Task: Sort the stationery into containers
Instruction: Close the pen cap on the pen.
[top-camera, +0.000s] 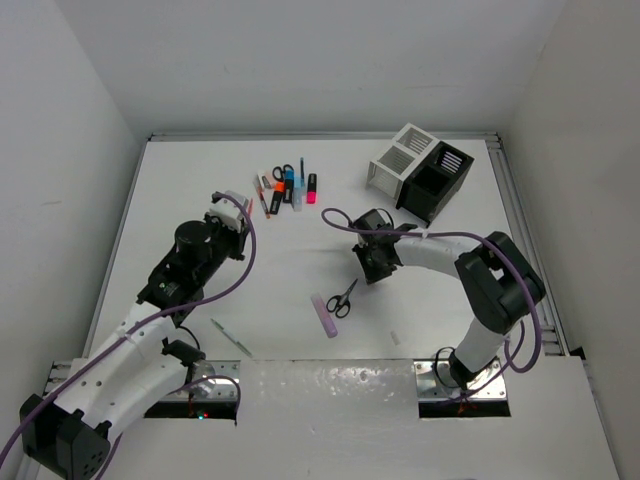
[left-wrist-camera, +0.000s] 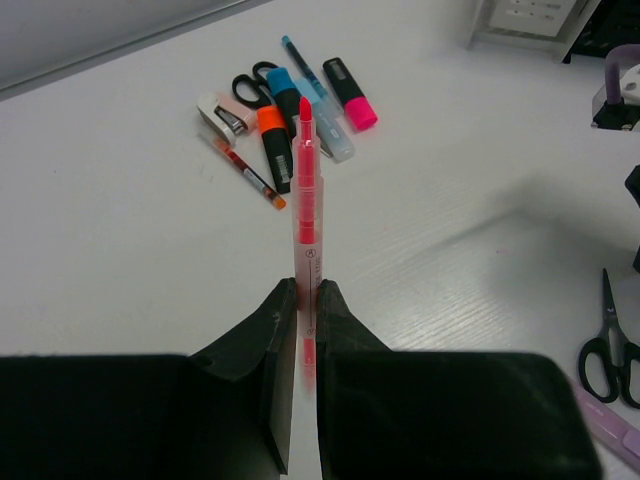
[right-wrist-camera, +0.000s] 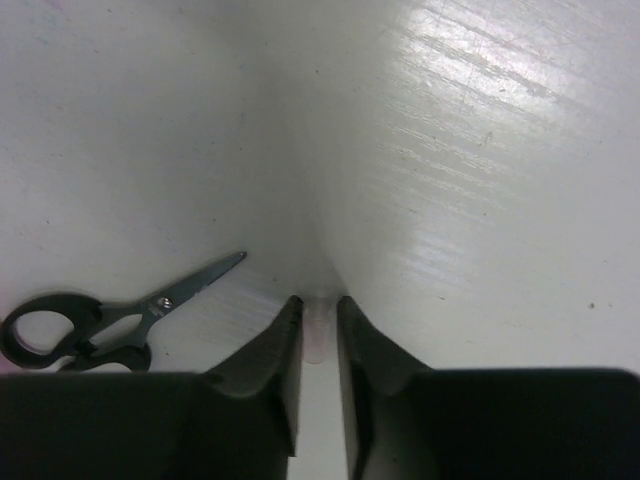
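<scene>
Red pen (left-wrist-camera: 307, 200), slim translucent plastic, is clamped in the black jaws of our left end effector (left-wrist-camera: 305, 290) above the white desk (left-wrist-camera: 120, 250). Our right end effector (right-wrist-camera: 318, 305) shows a narrow slit; we cannot tell whether it grips. Steel-bladed scissors (right-wrist-camera: 150, 305) lie beside it.

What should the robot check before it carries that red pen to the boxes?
1. Grip of the left fingers on the see-through red pen: ok.
2. The slatted white box and slatted black box in sight across the white table: ok.
3. Way to them free: cannot tell; the right arm reaches in nearby.
4. Hold of the right fingers on the small pale bit between them: cannot tell.
5. The black-handled scissors clear of the right fingers: ok.
</scene>
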